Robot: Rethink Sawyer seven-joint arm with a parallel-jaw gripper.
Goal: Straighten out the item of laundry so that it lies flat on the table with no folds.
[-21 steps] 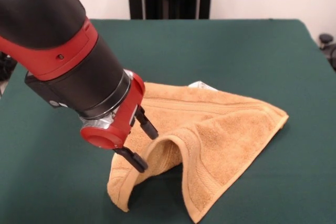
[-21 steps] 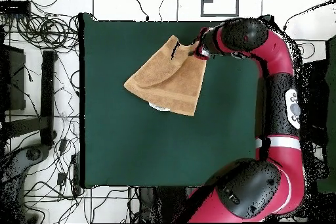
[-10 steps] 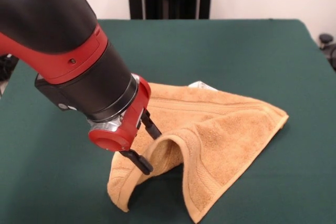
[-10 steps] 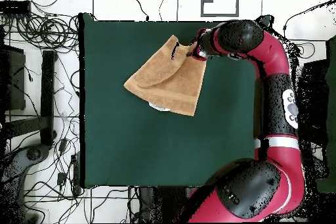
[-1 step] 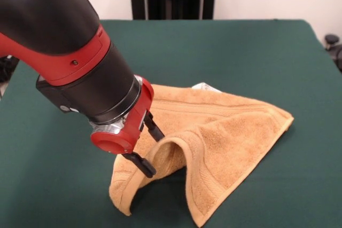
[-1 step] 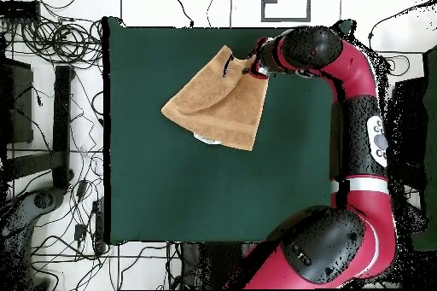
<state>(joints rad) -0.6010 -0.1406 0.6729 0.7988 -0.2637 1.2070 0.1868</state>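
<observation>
Golden-tan terry is what I have on the cloth-covered table [image 5: 256, 46]: one towel [image 5: 224, 132], one arm, one gripper [image 5: 151, 150]. I count two black fingers [image 5: 140, 165] in the front view, spread apart with the towel's raised hem arching between and just past them. Whether either pad is touching the terry I cannot tell, but they are not clamped on it.

From the front, the towel is plainly not flat. Its near part stands up in a hump, with a dark hollow under the arch and one corner drooping to the table. A folded layer runs across the top, and I count one woven band along the upper edge. One small white tag [image 5: 204, 86] peeks out at the far edge.

Looking down from above, I lose the hump entirely. There the towel [image 6: 213, 104] reads as a rough four-sided patch lying at an angle, in the half of the table away from the robot's base. The gripper [image 6: 250, 67] sits at one of its corners. That view gives me what the front cannot: the whole red and black arm [image 6: 367, 125] curving along one side of the table. It also shows the table's full outline [image 6: 171, 202], with cables [image 6: 51, 40] strewn on the floor beside it.
</observation>
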